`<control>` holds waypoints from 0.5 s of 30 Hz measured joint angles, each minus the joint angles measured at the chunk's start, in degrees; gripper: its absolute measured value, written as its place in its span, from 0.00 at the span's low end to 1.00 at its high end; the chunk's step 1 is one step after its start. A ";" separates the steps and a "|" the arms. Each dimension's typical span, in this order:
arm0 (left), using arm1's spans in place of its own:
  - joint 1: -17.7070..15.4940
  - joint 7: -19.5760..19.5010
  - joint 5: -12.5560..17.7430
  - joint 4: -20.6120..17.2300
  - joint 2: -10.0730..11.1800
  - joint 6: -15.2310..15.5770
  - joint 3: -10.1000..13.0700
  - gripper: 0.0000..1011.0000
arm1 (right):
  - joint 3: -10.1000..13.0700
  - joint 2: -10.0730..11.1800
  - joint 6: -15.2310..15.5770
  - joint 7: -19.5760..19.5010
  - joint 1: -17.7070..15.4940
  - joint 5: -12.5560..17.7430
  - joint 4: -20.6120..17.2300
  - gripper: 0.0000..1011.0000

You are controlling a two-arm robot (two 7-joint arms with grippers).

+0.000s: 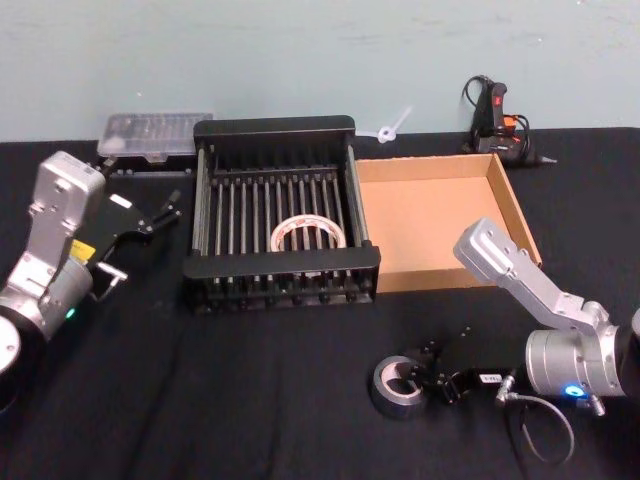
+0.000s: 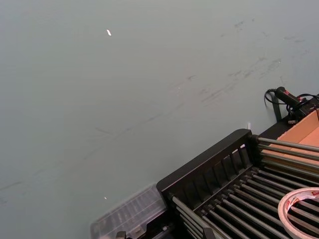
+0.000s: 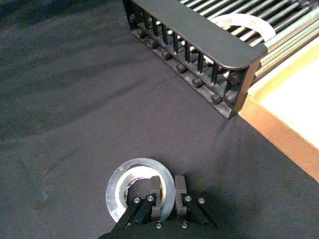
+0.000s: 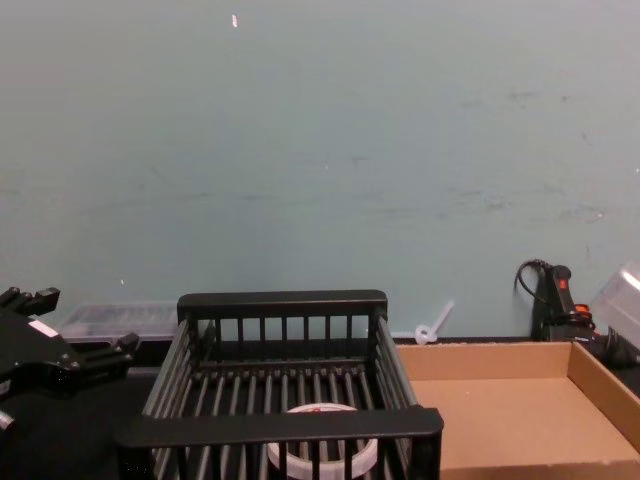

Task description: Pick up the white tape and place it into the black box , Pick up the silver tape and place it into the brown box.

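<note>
The silver tape (image 1: pixel 392 388) (image 3: pixel 119 184) lies on the black cloth near the table's front, right of centre. My right gripper (image 1: pixel 432 378) (image 3: pixel 168 185) is shut on the roll's wall, one finger inside the hole and one outside. The white tape (image 1: pixel 308 234) (image 3: pixel 244 22) (image 4: pixel 320 455) (image 2: pixel 304 206) lies flat on the barred floor of the black box (image 1: pixel 280 270) (image 3: pixel 199 35) (image 4: pixel 280 428) (image 2: pixel 204 169). The brown box (image 1: pixel 515 205) (image 3: pixel 284 129) (image 4: pixel 500 350) stands directly right of the crate, touching it. My left gripper (image 1: pixel 160 212) (image 4: pixel 75 330) hangs open beside the crate's left side, holding nothing.
A clear plastic case (image 1: pixel 155 135) (image 2: pixel 129 214) lies behind the crate's left corner. A black tool with a cord (image 1: pixel 495 115) (image 4: pixel 555 295) stands behind the brown box, and a small white piece (image 1: pixel 392 128) lies by the wall. Bare black cloth spreads across the front left.
</note>
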 joint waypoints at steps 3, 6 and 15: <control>0.00 0.00 0.00 0.00 0.00 0.00 0.00 0.99 | 0.00 0.00 0.00 0.00 0.00 0.00 0.00 0.17; 0.00 0.00 0.00 0.00 0.00 0.00 0.00 0.99 | 0.00 0.00 -0.01 -0.03 0.00 -0.01 -0.01 0.17; 0.00 0.00 0.00 0.00 0.00 0.00 0.00 0.99 | 2.41 -0.24 -1.03 -2.13 -0.89 0.48 -0.77 0.17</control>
